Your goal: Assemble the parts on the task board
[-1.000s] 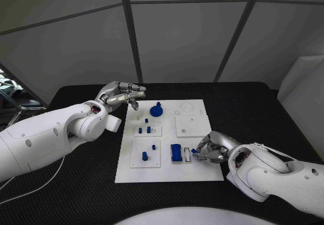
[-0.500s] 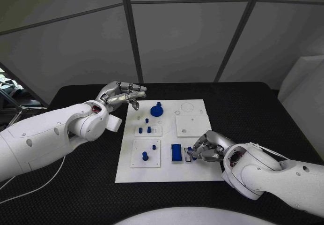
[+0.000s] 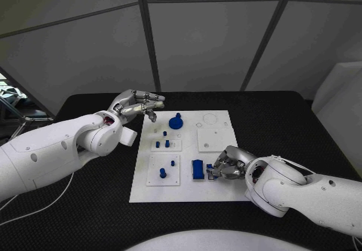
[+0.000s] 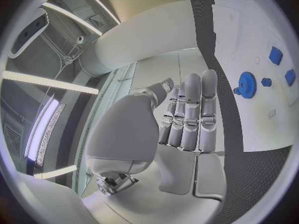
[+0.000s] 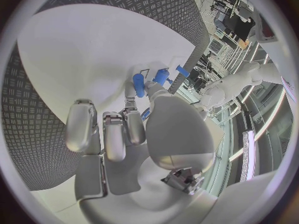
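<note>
The white task board (image 3: 218,189) lies in the middle of the black table. My right hand (image 3: 230,164) rests over its front right part and pinches a small blue part (image 3: 210,168) just beside the upright blue block (image 3: 198,170). In the right wrist view that block (image 5: 139,84) stands just past my fingertips (image 5: 131,98). A blue gear (image 3: 176,123) sits at the board's back left, also in the left wrist view (image 4: 247,84). My left hand (image 3: 138,107) hovers over the board's back left corner, fingers straight, holding nothing.
Small blue pegs stand in the left insets of the board, two (image 3: 161,144) in the middle one and two (image 3: 163,173) in the front one. The right middle inset (image 3: 213,140) is bare. Black table (image 3: 286,125) surrounds the board.
My right hand has moved a little left and down with the small blue part, keeping it beside the blue block. The left hand has stayed put.
</note>
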`<state>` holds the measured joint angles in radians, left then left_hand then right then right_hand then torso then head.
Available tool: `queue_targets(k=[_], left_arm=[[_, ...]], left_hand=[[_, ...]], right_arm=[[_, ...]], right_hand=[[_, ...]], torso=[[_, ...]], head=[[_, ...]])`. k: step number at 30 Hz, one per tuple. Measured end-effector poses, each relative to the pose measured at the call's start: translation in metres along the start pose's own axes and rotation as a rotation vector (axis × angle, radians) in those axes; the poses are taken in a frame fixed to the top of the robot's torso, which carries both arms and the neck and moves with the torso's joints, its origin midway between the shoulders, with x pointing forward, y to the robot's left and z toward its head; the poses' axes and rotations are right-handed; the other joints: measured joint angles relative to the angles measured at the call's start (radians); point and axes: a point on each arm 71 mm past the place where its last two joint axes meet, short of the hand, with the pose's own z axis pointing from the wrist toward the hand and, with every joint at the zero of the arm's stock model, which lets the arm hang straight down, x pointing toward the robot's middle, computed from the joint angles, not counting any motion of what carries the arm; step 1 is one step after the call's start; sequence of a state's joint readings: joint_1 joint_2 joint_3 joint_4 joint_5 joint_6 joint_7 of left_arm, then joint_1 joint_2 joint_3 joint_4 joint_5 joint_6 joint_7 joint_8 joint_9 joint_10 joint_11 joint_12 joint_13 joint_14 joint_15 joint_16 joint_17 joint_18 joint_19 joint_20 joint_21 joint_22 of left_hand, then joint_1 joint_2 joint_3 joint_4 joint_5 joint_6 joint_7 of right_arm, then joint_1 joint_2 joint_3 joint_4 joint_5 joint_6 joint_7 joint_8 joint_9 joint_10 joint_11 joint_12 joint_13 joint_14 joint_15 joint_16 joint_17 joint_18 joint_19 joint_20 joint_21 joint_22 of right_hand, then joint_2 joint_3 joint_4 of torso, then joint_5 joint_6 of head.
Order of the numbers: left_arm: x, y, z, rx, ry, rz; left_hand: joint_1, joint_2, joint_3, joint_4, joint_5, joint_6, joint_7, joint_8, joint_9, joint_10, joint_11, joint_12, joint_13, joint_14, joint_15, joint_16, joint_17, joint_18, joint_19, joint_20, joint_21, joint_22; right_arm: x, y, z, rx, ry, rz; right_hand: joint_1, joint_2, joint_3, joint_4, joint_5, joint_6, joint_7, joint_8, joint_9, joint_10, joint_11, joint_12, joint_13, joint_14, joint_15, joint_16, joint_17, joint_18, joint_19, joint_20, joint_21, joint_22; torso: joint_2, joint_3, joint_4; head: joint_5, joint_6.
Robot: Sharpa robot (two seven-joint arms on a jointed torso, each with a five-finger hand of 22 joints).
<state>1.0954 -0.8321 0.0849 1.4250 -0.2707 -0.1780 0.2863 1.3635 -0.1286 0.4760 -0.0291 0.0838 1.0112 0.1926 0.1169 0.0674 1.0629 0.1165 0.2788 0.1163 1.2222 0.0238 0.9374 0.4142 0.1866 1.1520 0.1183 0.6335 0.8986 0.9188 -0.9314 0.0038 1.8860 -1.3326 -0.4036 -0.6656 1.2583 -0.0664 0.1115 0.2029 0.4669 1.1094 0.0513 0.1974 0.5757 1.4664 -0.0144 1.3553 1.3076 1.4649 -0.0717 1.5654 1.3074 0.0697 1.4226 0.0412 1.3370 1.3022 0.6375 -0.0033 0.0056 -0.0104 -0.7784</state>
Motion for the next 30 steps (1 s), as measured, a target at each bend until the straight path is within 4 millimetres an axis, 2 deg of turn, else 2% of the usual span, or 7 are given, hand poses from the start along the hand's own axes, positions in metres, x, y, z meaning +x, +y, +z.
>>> queue_targets(k=[8,12,14,18,23,30], left_arm=[[0.0001,0.0002,-0.0001,-0.003,0.003,-0.001],[0.0002,0.0002,-0.0001,-0.004,0.004,-0.001],[0.0002,0.0003,-0.0001,-0.005,0.004,-0.001],[0.0,0.0004,-0.0001,-0.006,0.004,-0.001],[0.0,0.0006,-0.0001,-0.008,0.006,-0.002],[-0.0003,0.0007,-0.0002,-0.009,0.006,-0.002]], left_hand=[[0.0,0.0,0.0,0.0,0.0,0.0,0.0,0.0,0.0,-0.002,-0.002,0.0,0.0,0.0,0.0,0.0,0.0,0.0,0.0,0.0,0.0,0.0],[0.0,0.0,0.0,0.0,0.0,0.0,0.0,0.0,0.0,-0.002,-0.002,0.0,0.0,0.0,0.0,0.0,0.0,0.0,0.0,0.0,0.0,0.0],[0.0,0.0,0.0,0.0,0.0,0.0,0.0,0.0,0.0,-0.002,-0.002,0.0,0.0,0.0,0.0,0.0,-0.001,0.0,0.0,0.0,0.0,0.0],[0.0,0.0,0.0,0.0,0.0,0.0,0.0,0.0,0.0,-0.002,-0.002,0.0,0.0,0.0,0.0,0.0,-0.001,0.0,0.0,0.0,0.0,0.0],[0.0,0.0,0.0,0.0,0.0,0.0,0.0,0.0,0.0,-0.002,-0.002,0.0,0.0,0.0,0.0,0.0,-0.001,0.0,0.0,0.0,0.0,0.0],[0.0,0.0,0.0,0.0,0.0,0.0,0.0,0.0,0.0,-0.002,-0.002,0.0,0.0,0.0,0.0,0.0,-0.001,0.0,0.0,0.0,0.0,0.0]], right_arm=[[0.0002,0.0015,0.0019,0.006,-0.003,-0.008],[0.0005,0.0017,0.002,0.008,-0.004,-0.01],[0.0008,0.0017,0.0019,0.009,-0.003,-0.01],[0.0017,0.0019,0.0011,0.009,0.0,-0.01],[0.0024,0.002,-0.001,0.007,0.003,-0.015],[0.0019,0.0028,-0.0039,-0.001,-0.001,-0.023]], right_hand=[[-0.018,-0.002,-0.013,0.012,0.0,0.002,0.002,0.006,0.006,0.0,0.0,0.0,0.0,0.004,-0.004,0.0,0.0,0.0,0.004,-0.004,0.0,0.0],[-0.05,-0.009,-0.042,0.042,0.036,0.003,0.0,0.019,0.016,0.0,0.0,0.0,0.0,0.004,-0.004,0.0,0.0,0.0,0.004,-0.004,0.0,0.001],[-0.072,-0.008,-0.058,0.058,0.037,0.005,-0.001,0.023,0.021,0.0,0.0,0.0,0.0,0.004,-0.004,0.0,0.0,0.0,0.004,-0.004,0.0,0.002],[-0.113,-0.007,-0.089,0.088,0.012,0.005,-0.001,0.035,0.032,-0.003,-0.004,0.0,0.0,0.0,-0.007,0.0,0.0,0.0,0.007,-0.008,0.0,0.004],[-0.159,0.004,-0.129,0.089,-0.016,0.005,-0.001,0.043,0.041,0.0,-0.008,0.0,0.0,0.0,-0.007,0.0,0.0,0.0,0.007,-0.007,0.0,0.005],[-0.173,0.01,-0.14,0.089,-0.017,0.005,-0.001,0.049,0.046,0.0,-0.007,0.0,0.0,0.0,-0.007,0.0,0.0,0.0,0.007,-0.007,0.0,0.006]], torso=[[0.0,0.0005,0.0001],[0.0,0.0005,0.0],[0.0,0.0005,0.0],[0.0,0.0006,-0.0001],[0.0,0.0007,-0.0007],[0.0,0.0009,-0.0012]], head=[[0.002,0.002],[0.002,0.004],[0.002,0.004],[0.0,0.004],[0.0,0.004],[0.0,0.004]])
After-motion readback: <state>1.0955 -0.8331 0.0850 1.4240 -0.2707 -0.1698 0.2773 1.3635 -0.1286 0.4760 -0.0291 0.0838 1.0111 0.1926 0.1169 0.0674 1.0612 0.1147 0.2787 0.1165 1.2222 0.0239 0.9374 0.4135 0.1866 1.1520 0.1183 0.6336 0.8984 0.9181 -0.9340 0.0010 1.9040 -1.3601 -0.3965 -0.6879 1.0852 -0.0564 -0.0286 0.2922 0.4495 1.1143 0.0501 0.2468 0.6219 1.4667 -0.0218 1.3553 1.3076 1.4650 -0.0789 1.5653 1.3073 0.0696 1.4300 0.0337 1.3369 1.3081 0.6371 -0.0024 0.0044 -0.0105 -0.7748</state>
